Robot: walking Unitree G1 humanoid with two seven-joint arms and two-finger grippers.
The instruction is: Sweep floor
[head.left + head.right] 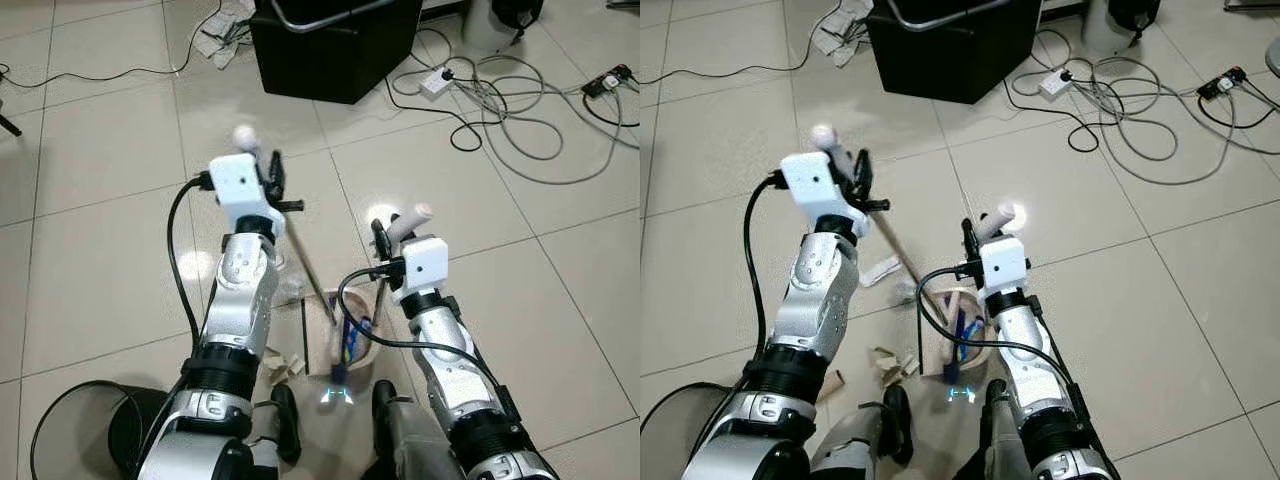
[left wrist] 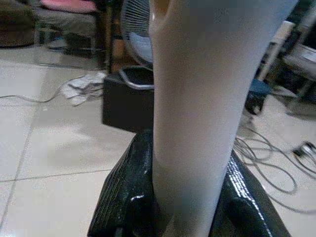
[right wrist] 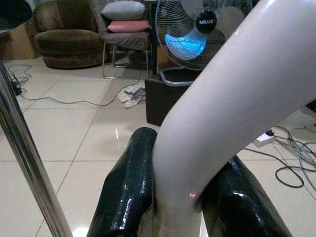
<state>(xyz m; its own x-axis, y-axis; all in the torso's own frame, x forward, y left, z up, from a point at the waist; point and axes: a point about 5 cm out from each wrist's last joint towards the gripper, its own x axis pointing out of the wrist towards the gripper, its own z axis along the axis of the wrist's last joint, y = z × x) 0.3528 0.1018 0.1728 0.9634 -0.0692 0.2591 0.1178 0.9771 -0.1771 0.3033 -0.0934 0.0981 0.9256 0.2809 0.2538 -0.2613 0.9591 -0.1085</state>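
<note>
Two pincers are up over the cream tiled floor (image 1: 100,160), each clamped on a handle. Left pincer (image 1: 272,180) has its black fingers (image 2: 128,197) closed round the pale white grip at the top of the broom's thin metal pole (image 1: 305,262), and that pole slants down and toward the robot's feet, ending at the cream dustpan (image 1: 350,335). Right pincer (image 1: 385,235) squeezes the curved white dustpan handle (image 3: 222,113) between its two glossy fingers (image 3: 126,192), with the pan sitting on the tiles just in front of the robot's black feet (image 1: 285,420). Something blue lies inside the pan. Scraps of torn paper (image 1: 880,268) lie on the floor beside and just short of the pan, more of them near the left foot (image 1: 278,368). Round black mesh wastebasket (image 1: 85,425) sits low at the robot's left. Further ahead stands a black box (image 1: 335,45), with a tangle of grey cables (image 1: 520,110) and a white power strip (image 1: 436,80) off to the right.
</note>
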